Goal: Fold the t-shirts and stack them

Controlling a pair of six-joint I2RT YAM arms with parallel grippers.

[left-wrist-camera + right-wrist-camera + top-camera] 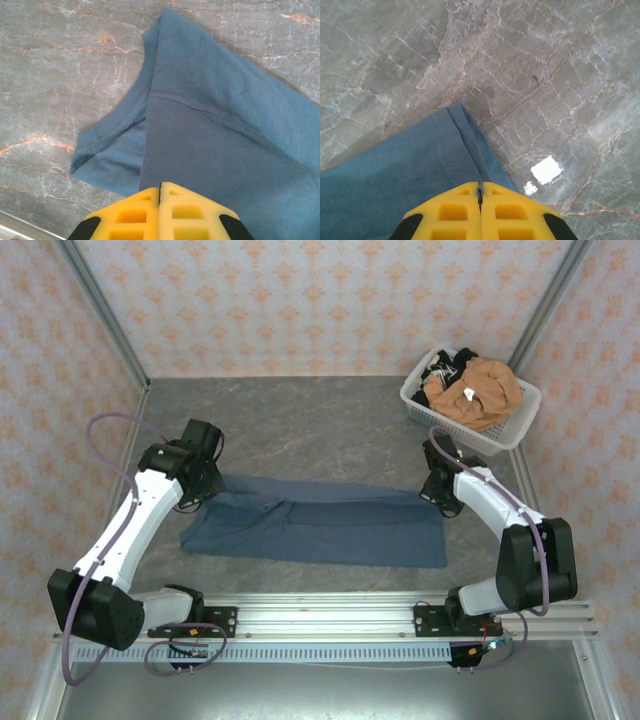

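Note:
A slate-blue t-shirt (320, 530) lies spread in a long folded band across the middle of the table. My left gripper (207, 486) is at its far left corner, shut, and a darker folded layer of the cloth (215, 165) runs up into the closed yellow fingertips (160, 186). At the far right corner my right gripper (440, 498) is shut too, with the hemmed edge of the shirt (395, 175) pinched in the seam between its fingertips (480, 184). An orange-tan t-shirt (482, 390) with a white tag and darker ones (450, 362) are heaped in the basket.
The white lattice basket (517, 432) stands at the back right corner, just beyond my right arm. Grey marble tabletop (300, 430) stretches behind the shirt. Metal frame posts and patterned walls close in the sides, and a rail (330, 620) runs along the near edge.

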